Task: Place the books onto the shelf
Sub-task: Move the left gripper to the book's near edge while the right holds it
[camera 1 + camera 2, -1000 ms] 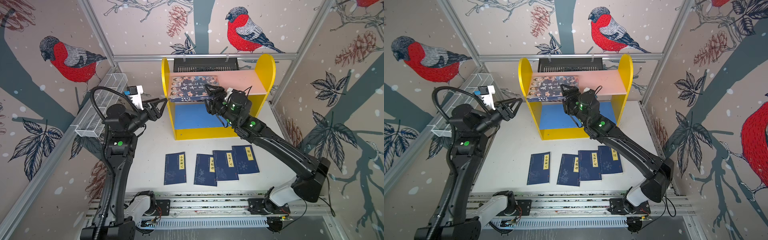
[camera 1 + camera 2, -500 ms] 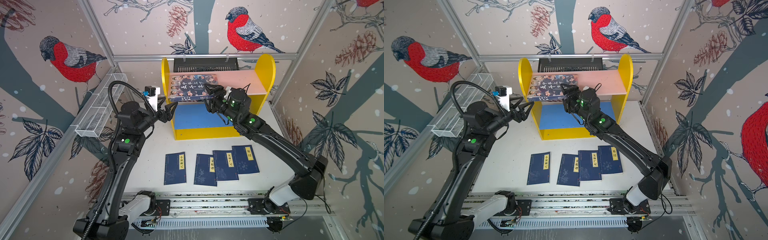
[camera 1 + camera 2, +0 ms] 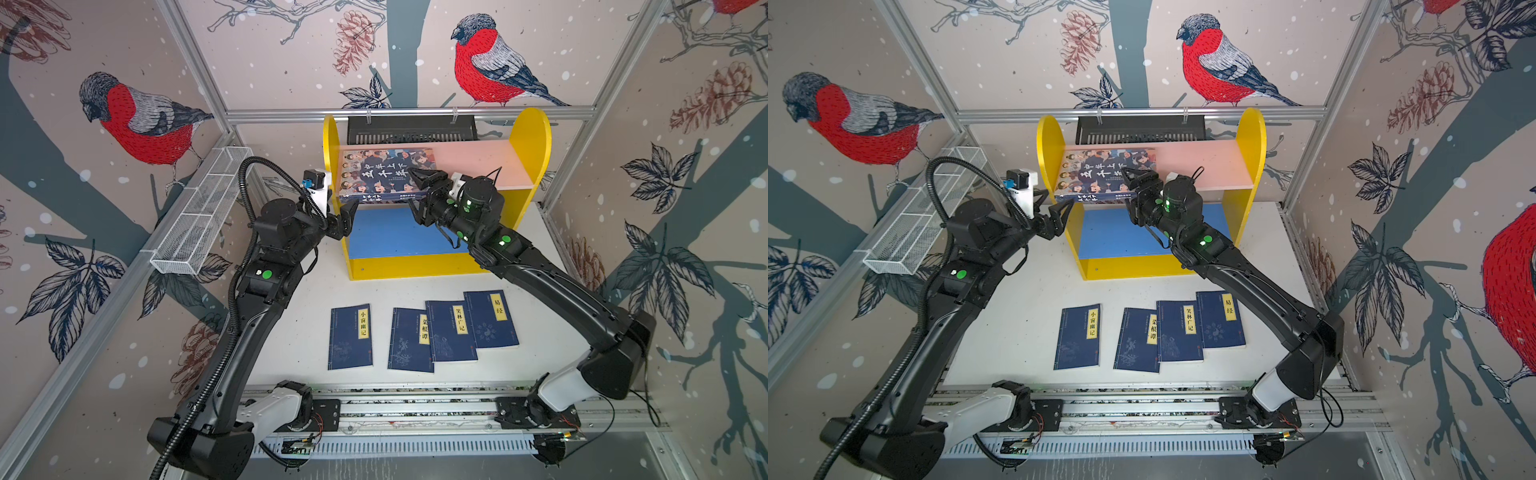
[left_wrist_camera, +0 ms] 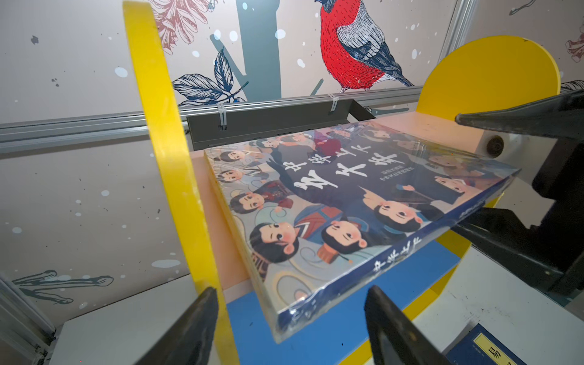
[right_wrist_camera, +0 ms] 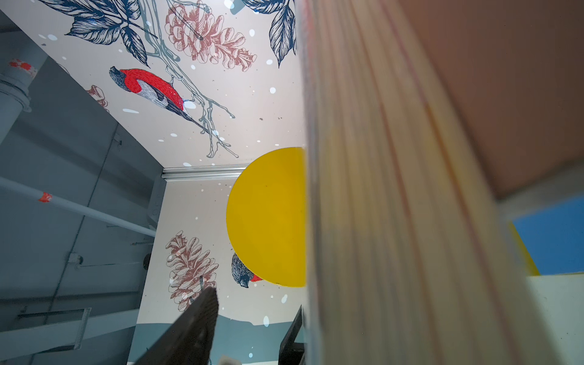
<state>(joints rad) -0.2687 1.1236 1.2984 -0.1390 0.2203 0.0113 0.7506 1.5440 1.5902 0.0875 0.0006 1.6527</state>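
Left wrist view: the thick cartoon-cover book [image 4: 347,215], glossy and film-wrapped, lies flat on the smooth pink upper board [image 4: 426,123] of the yellow shelf [image 4: 164,142], with its spine overhanging the front. The right gripper [image 3: 413,187] straddles its edge, jaws apart, not pinching. The left gripper [image 4: 290,289] is spread and empty near the book's corner. A level, square push on the spine should seat the book flush. Four thin navy books [image 3: 451,330] lie on the white table [image 3: 299,316].
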